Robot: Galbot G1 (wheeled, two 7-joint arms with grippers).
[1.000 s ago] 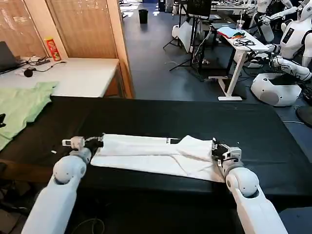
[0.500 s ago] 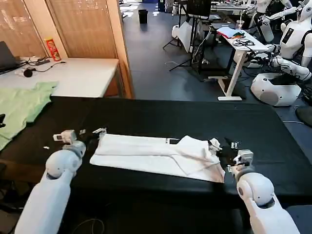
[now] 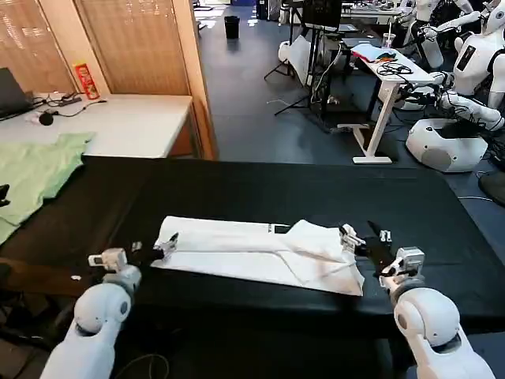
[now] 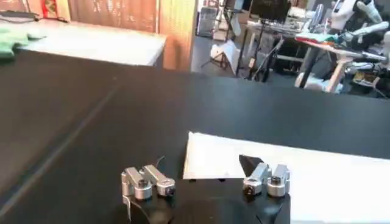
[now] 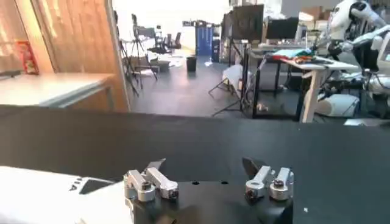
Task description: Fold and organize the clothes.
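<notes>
**Both grippers open, the left one still at the folded shirt's left end**

Shifted toward the lower edge of the head view since a second ago: left gripper [image 3: 152, 250] and right gripper [image 3: 366, 238], each then open at an end of the T-shirt [image 3: 252, 249], only the right now clear of it, both with jaws spread wide. In the left wrist view, left gripper [image 4: 206, 180] open, one fingertip [image 4: 251, 164] just over the near corner of the T-shirt [image 4: 292, 176], not pinching it. In the right wrist view, right gripper [image 5: 209, 178] likewise open, nothing between the fingers, white cloth with a scrap of black lettering [image 5: 74, 184] at lower left.

Left lying as a long white band across the middle of the black table [image 3: 260, 185], lower centre of the head view, a rumpled fold raised at its right end, a sliver of black print showing near the middle. Band itself barely shifted between the earlier frame and now; only the arms moved, sliding down and outward.

Judged from this: one lengthwise fold finished and let go, a crosswise fold probably still owed, the lumpy right end a likely snag. Pale green garment [image 3: 35, 174] unchanged at upper left, well apart.
</notes>
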